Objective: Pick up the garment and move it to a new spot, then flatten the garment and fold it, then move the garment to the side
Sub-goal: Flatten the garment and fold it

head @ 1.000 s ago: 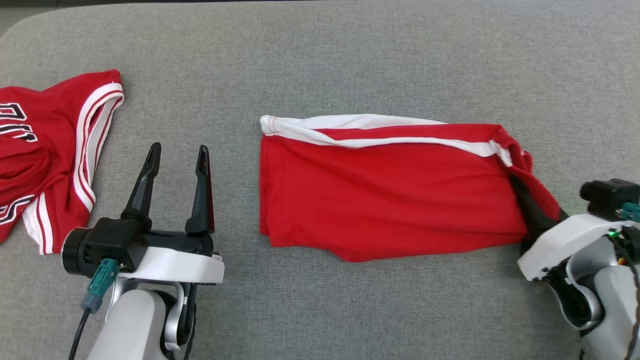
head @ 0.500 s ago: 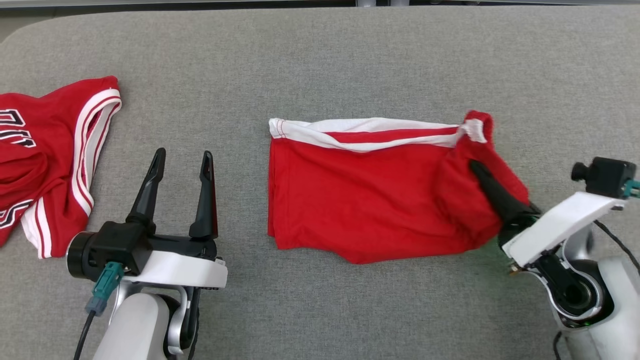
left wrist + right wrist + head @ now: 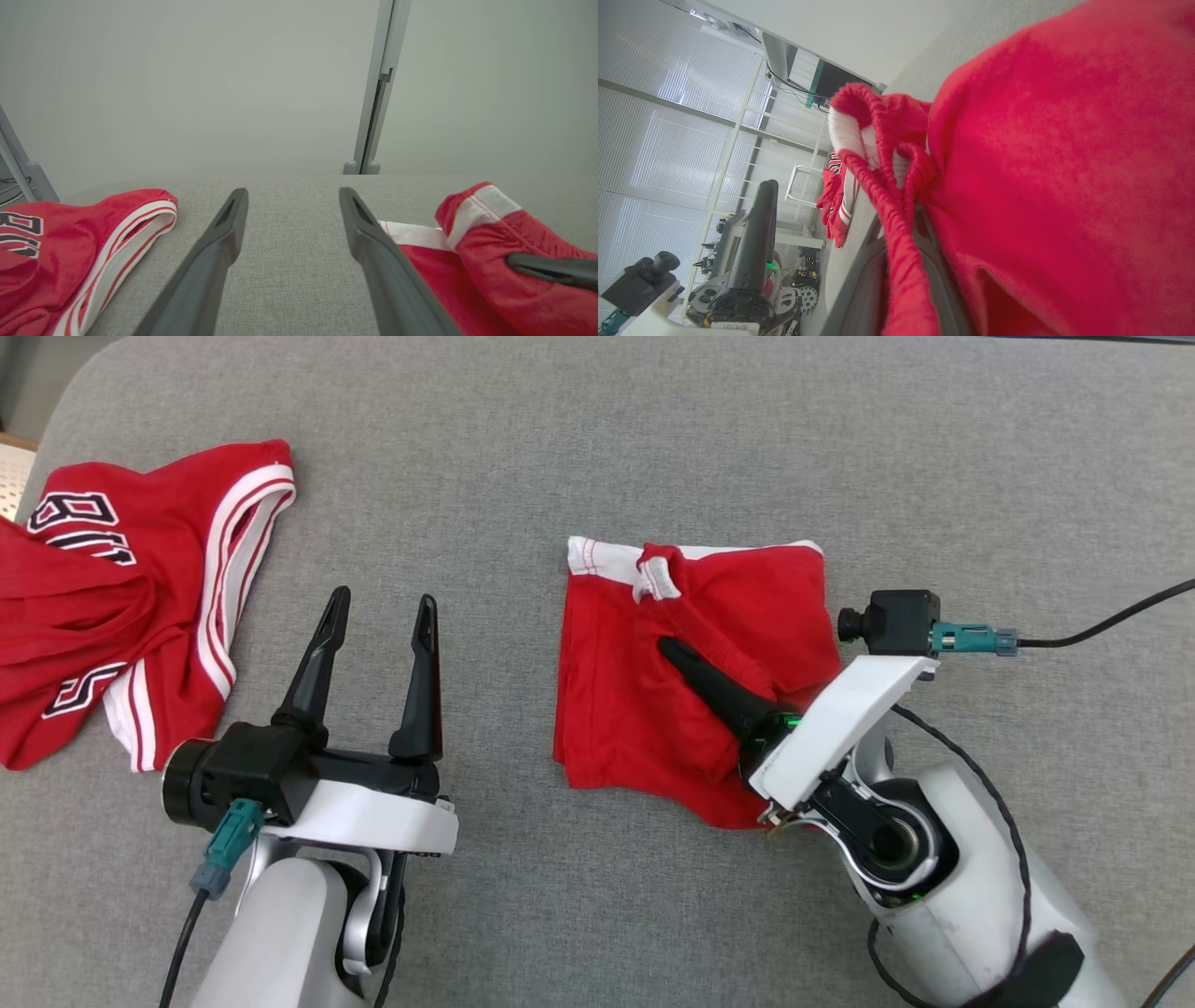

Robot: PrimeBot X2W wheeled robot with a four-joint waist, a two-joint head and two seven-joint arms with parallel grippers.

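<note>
Gripping: my right tool [image 3: 670, 647] is clenching a gathered fold of the red shorts [image 3: 635, 728], with its dark fingers lying across the top of the cloth and pointing toward the far left.
Shorts: they are lying on the grey bench [image 3: 597, 448], a little right of centre as I am watching through the head camera, with their right side doubled over onto the left half.
Waistband [image 3: 597, 555]: the white strip is running along the far edge of the shorts, and one white corner of it is curling up just beyond the right tool's tips.
Left tool [image 3: 381, 602]: it is hanging released and empty, fingers apart, above bare bench between the jersey and the shorts, touching neither.
Jersey [image 3: 121, 607]: a red one with white trim and black lettering is lying crumpled at the bench's left end, well apart from the shorts.
Right wrist camera: red cloth is bunching tightly where my right tool's fingers are meeting.
</note>
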